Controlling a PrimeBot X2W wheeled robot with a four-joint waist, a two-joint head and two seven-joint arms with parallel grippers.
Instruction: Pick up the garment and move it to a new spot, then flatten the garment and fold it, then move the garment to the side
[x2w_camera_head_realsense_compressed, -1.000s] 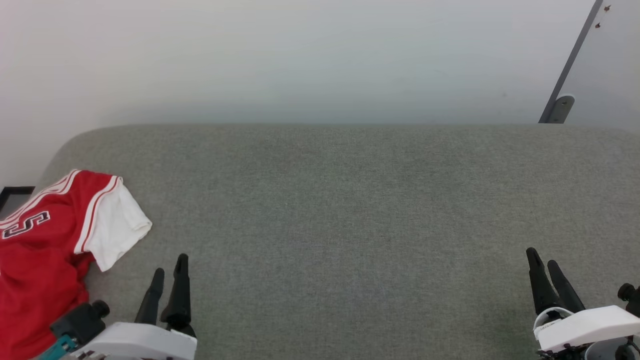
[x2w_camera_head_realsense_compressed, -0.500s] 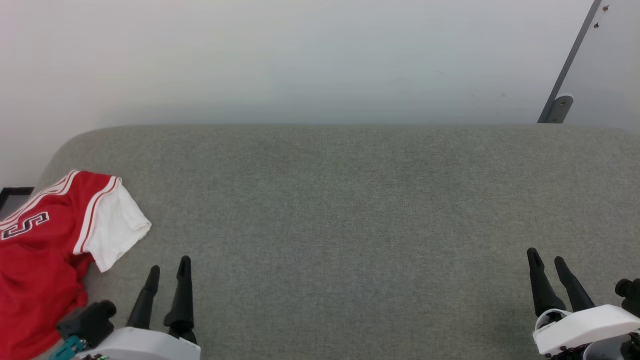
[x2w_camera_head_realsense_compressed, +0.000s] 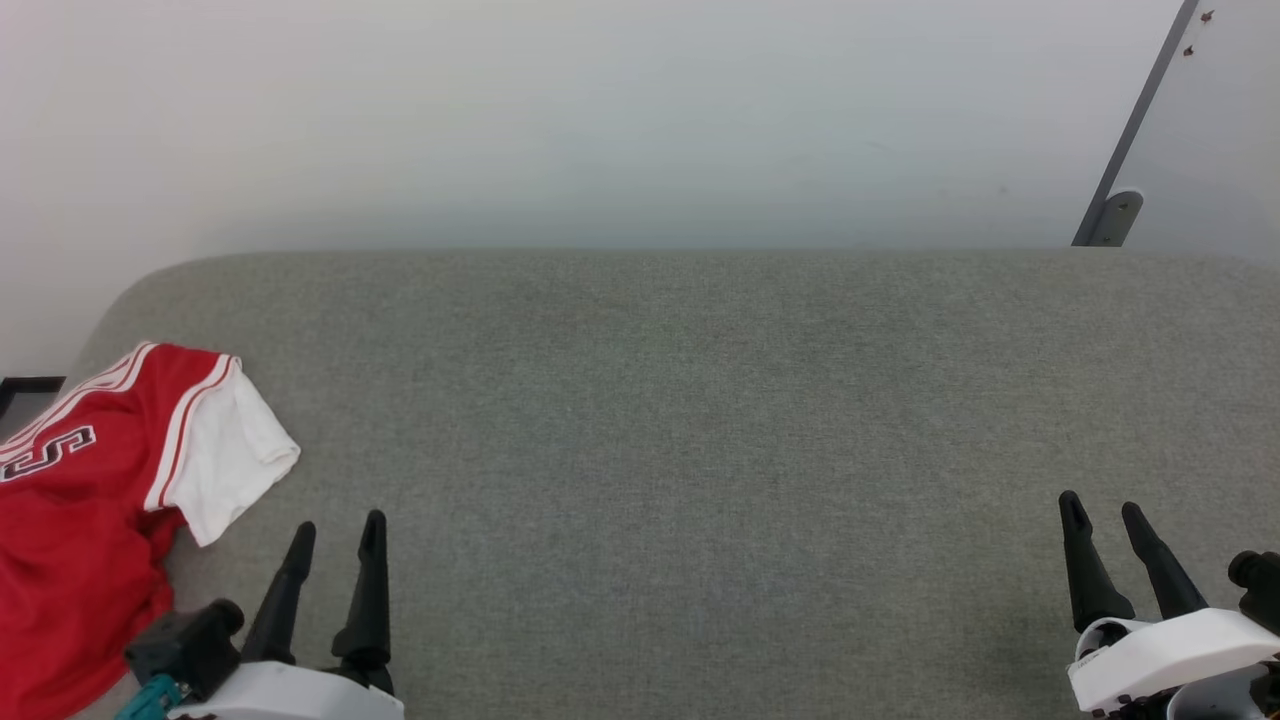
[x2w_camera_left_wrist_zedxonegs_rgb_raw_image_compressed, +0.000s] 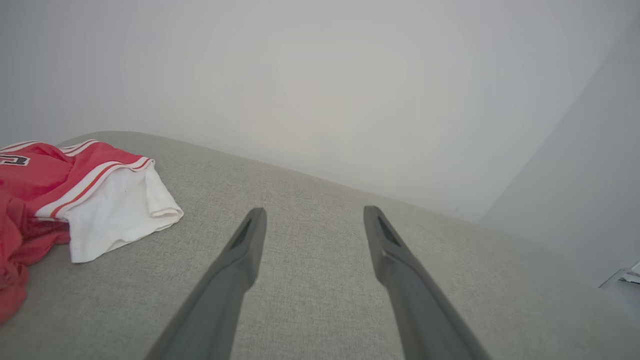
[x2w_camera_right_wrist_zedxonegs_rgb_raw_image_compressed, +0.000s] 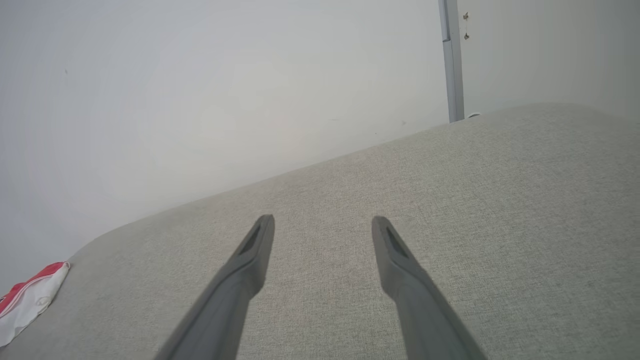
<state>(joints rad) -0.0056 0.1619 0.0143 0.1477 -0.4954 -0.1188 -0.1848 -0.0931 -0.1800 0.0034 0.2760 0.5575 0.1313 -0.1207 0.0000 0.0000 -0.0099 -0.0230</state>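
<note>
Evidently the pick-up was the step in hand: the garment (x2w_camera_head_realsense_compressed: 80, 500) lay rumpled and unfolded at the left edge of the grey upholstered surface (x2w_camera_head_realsense_compressed: 700, 400), towards its rounded far-left corner, with part of it running out of the head view. Its white sleeve (x2w_camera_head_realsense_compressed: 225, 460) splayed toward the middle. The left gripper (x2w_camera_head_realsense_compressed: 339, 523) hovered by the near edge, just beside the sleeve but apart from it, jaws wide and empty. The right gripper (x2w_camera_head_realsense_compressed: 1099, 503) hung by the near-right corner, well apart from the cloth, jaws likewise spread with nothing between them.

To do it well, the left arm probably needed to swing leftward and come down on a raised ridge of red cloth by the striped trim (x2w_camera_head_realsense_compressed: 185, 420). The loose sleeve was a poorer hold, as the body would likely drag behind it. The fingers should have pressed only lightly, since the soft upholstery could give or snag. Pinching few layers would have eased later flattening. The broad bare middle looked the natural new spot.
</note>
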